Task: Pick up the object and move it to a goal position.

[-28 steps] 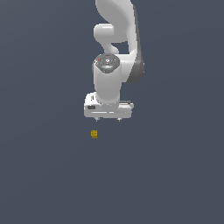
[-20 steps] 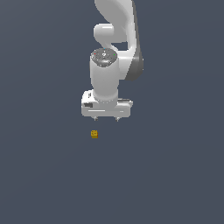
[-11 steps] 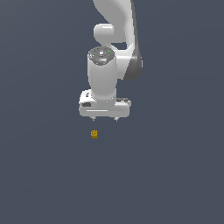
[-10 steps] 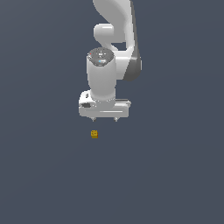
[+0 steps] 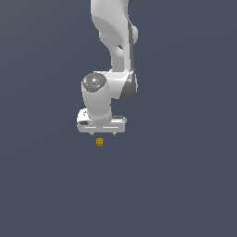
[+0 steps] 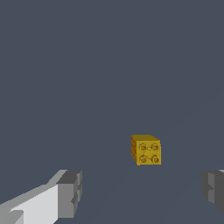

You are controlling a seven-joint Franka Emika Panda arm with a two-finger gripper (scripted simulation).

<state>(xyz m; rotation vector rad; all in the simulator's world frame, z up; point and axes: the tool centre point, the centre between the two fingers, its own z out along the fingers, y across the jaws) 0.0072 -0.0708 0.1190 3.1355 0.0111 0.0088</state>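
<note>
At the centre of the exterior view, the tool [image 5: 104, 134] hangs from the white arm [image 5: 113, 44], pointing straight down over a flat grey-blue ground [image 5: 185, 185]. Its two short fingertips [image 5: 94, 134] show as small dark stubs under the wide white palm bar, set apart from each other.

Tool state: spread. In the wrist view the two grey finger pads [image 6: 70, 192] stand far apart at opposite edges of the frame, with nothing between them but bare ground. Not touching anything.

The cube [image 5: 99, 141] — small, yellow-orange — sits on the ground just below the tool in the exterior view, at about 6 o'clock from the fingertips, slightly toward the 7 side of the midpoint between them. A thin gap of ground shows between the fingertips and the cube's top; no contact.

Wrist view: the cube [image 6: 146, 149] lies ahead of the pads, not yet level with them, nearer the second pad [image 6: 213, 190] than the first. From the midpoint of the pads it sits at roughly 12 to 1 o'clock. Its near face carries four faint round darker marks in a square pattern. Cube looks flat on the ground, not tilted.
</note>
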